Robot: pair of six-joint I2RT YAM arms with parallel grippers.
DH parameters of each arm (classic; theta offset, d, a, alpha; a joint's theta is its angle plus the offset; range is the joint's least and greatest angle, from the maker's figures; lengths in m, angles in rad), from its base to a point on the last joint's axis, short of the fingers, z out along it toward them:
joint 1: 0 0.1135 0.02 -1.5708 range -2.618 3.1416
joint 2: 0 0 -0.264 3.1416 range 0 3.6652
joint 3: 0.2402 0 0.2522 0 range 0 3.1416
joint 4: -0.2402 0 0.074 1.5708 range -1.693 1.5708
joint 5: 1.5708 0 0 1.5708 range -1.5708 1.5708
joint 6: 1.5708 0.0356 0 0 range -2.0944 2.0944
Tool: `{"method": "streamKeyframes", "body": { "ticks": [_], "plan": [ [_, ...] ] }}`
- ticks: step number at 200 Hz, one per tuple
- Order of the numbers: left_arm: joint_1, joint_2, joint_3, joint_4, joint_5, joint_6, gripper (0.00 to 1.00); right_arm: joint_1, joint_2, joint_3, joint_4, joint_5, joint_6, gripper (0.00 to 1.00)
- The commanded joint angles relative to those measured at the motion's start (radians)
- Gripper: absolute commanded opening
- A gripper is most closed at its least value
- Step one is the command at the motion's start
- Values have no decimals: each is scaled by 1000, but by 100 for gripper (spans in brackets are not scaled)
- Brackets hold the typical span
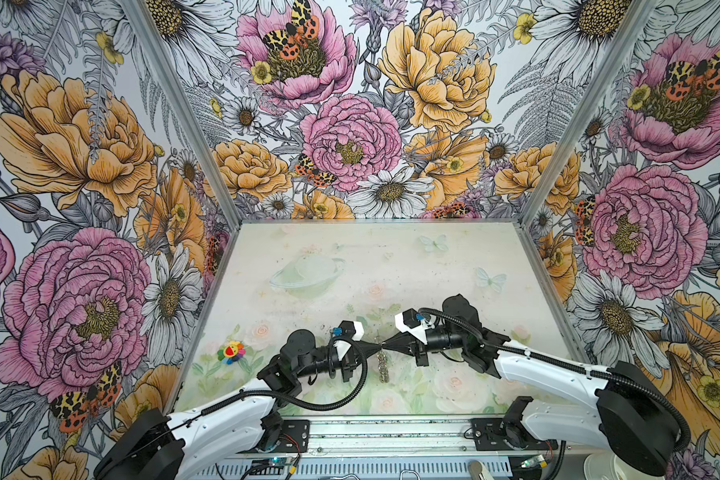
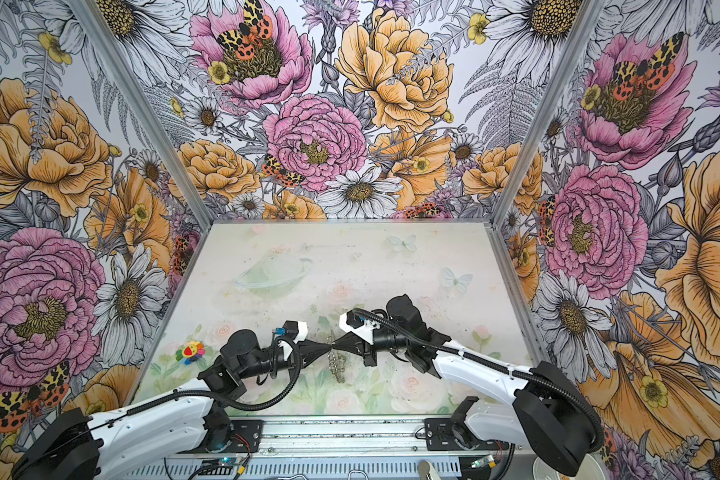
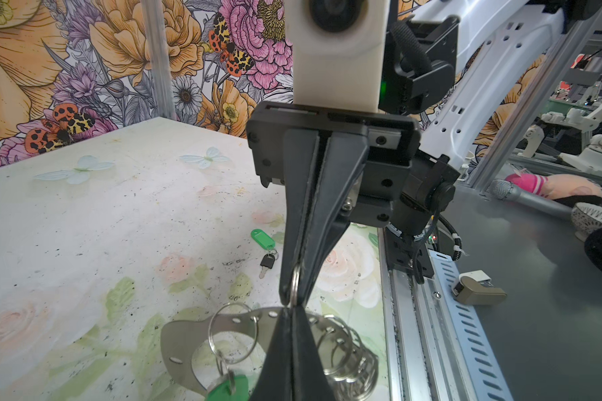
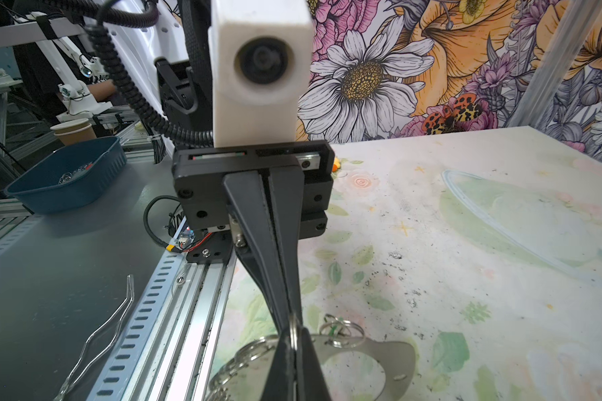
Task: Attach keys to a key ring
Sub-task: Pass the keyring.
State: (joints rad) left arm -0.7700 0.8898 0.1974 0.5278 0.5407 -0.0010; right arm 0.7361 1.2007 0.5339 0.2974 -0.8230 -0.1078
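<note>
Both the left gripper (image 1: 371,347) and right gripper (image 1: 389,345) are clamped tip to tip on one wire ring (image 3: 295,281) of the key ring (image 3: 185,343), which hangs near-centre between them, so the step in hand is probably passing the key ring from the right gripper to the left, and the next move calls for opening the right gripper to let go.

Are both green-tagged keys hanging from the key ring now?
No: one green tag hangs from the key ring, the other key lies loose on the table.

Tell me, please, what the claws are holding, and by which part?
Left claw and right claw both pinch one wire ring edging the key ring.
</note>
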Motion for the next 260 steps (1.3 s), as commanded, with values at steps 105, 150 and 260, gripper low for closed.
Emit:
{"method": "streamKeyframes", "body": {
  "ticks": [105, 150, 260],
  "plan": [
    [-23, -11, 39, -68, -21, 55, 0, 3, -65, 69, -253, 123, -106, 13],
    [-25, -11, 45, -76, -18, 55, 0, 3, -101, 91, -292, 164, -119, 14],
    [-34, -12, 63, -108, -33, 66, 0, 52, -119, 260, -605, 218, -181, 21]
  ]
}}
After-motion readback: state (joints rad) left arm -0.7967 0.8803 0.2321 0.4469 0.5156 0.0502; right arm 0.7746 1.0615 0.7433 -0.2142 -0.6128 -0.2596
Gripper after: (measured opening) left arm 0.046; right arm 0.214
